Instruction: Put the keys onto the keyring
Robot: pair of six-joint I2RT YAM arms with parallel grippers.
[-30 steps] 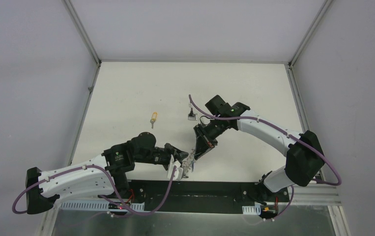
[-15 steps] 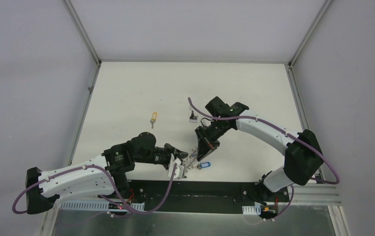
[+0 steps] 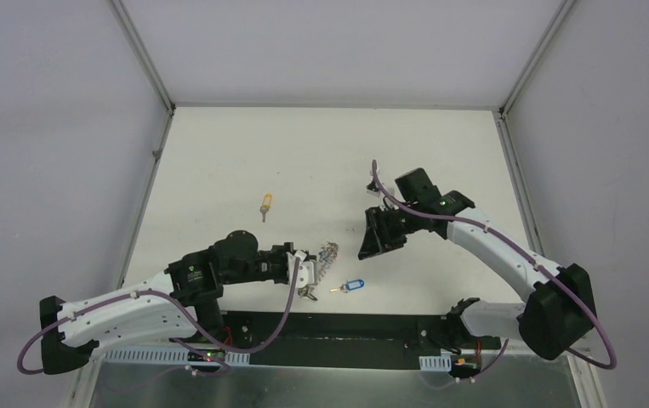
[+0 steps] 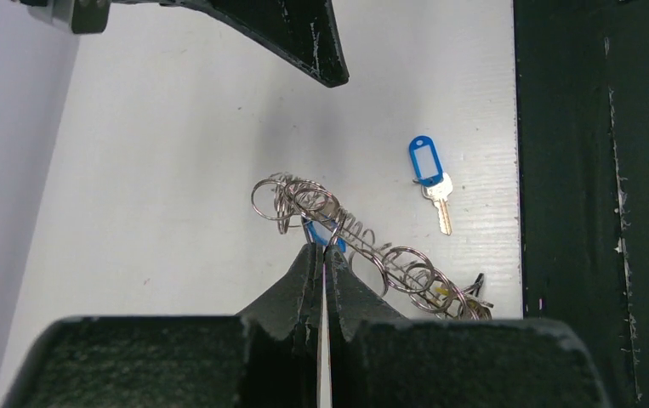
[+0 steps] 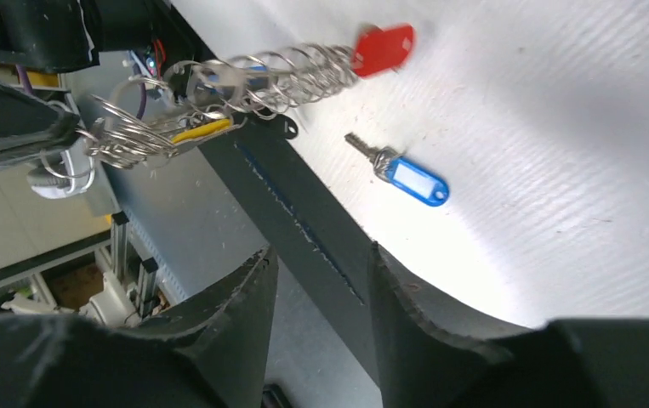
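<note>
The left gripper point(image 4: 323, 255) clamps its jaws on a coil of the keyring point(image 4: 363, 242), probably to steady the floppy ring near the table's point(image 3: 244, 153) front edge, while the right gripper point(image 5: 321, 255) hovers, jaws apart and empty, over the loose blue key point(image 4: 433, 174) lying just beside it.

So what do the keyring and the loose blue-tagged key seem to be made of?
The keyring: bare silvery metal wire, shiny, coils glinting. The blue-tagged key: tag looks like glossy blue plastic with a pale label window; the blade is light metal, alloy unclear.
</note>
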